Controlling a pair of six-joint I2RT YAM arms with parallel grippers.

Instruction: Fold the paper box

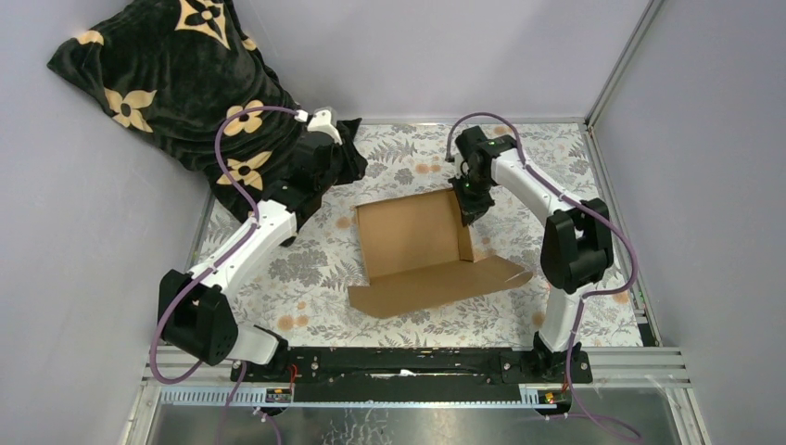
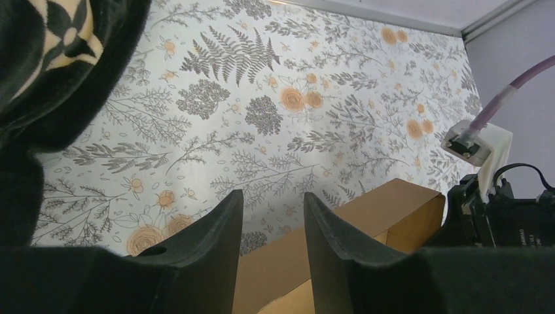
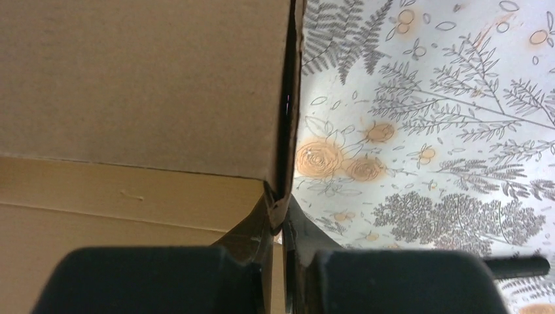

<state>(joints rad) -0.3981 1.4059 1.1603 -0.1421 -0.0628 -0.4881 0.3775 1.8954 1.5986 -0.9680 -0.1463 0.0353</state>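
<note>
Box (image 1: 412,236) of brown cardboard sits partly folded near the middle of the worktop (image 1: 306,278), which is covered in a fern-and-flower print. Its base panel lies flat. A long front flap (image 1: 436,286) spreads flat toward the arm bases, and the right side panel (image 1: 465,236) stands upright along the base's right edge.

Right fingers (image 3: 298,229) are pressed together on the edge of that upright panel, one on each face, pinching the cardboard. In the right wrist view the panel's inner face is at left and the printed worktop at right. The right arm reaches in from the far right, above the panel.

Left fingers (image 2: 219,226) stand spread with nothing between them. They hang over the worktop off the box's far left side, clear of the cardboard.

Just beside the left arm's wrist, a black blanket (image 1: 167,83) with tan flower shapes is heaped in the far left corner.
</note>
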